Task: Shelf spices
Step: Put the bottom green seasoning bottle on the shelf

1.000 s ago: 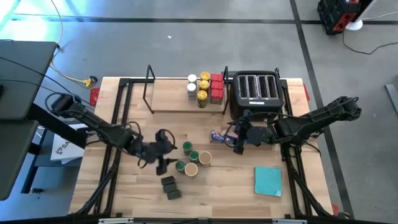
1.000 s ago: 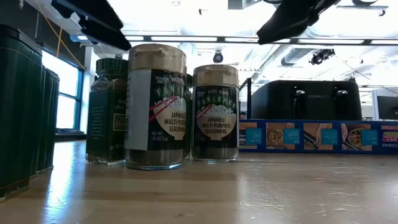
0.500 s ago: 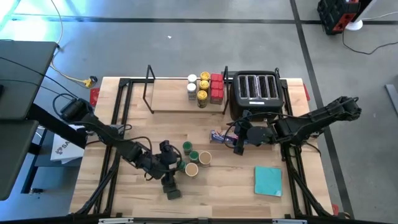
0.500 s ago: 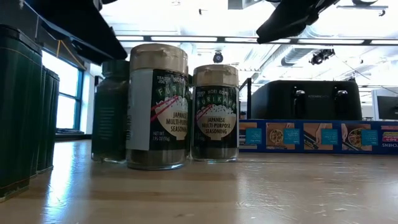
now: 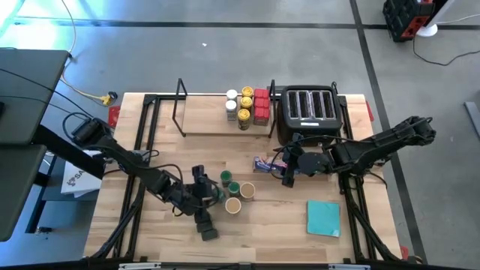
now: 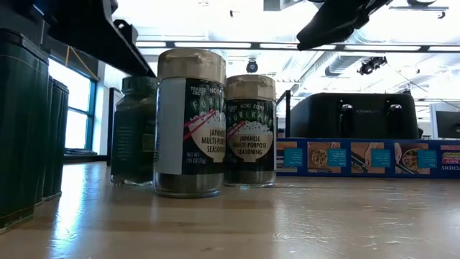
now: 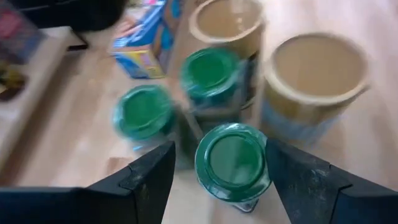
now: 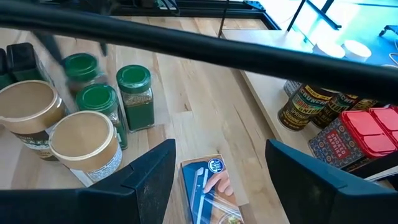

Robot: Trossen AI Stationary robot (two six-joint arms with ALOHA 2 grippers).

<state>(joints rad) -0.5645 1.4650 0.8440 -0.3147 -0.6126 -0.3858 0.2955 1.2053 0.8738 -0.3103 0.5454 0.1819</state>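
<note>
three green-lidded jars (image 7: 231,163), two tan-lidded jars (image 7: 316,67), three dark blocks (image 5: 205,225)

The shelf (image 5: 202,127) stands at the upper middle of the high view: thin black wire uprights around a pale wooden board. At its right end sit three yellow-lidded jars (image 5: 247,96), two white-lidded jars (image 5: 231,105) and a cluster of red tins (image 5: 261,105), all upright and packed close.

Lower in the frame, left of centre, the loose spices stand upright on the bench: green-lidded jars (image 5: 226,178) and two tan-lidded jars (image 5: 247,191). In the left wrist view, one green-lidded jar (image 7: 231,163) sits low in the frame, between the dark jaws. Three dark grey blocks (image 5: 205,226) lie near the bottom edge. In the low view the tan-lidded jars (image 6: 190,122) show furikake seasoning labels.
</note>
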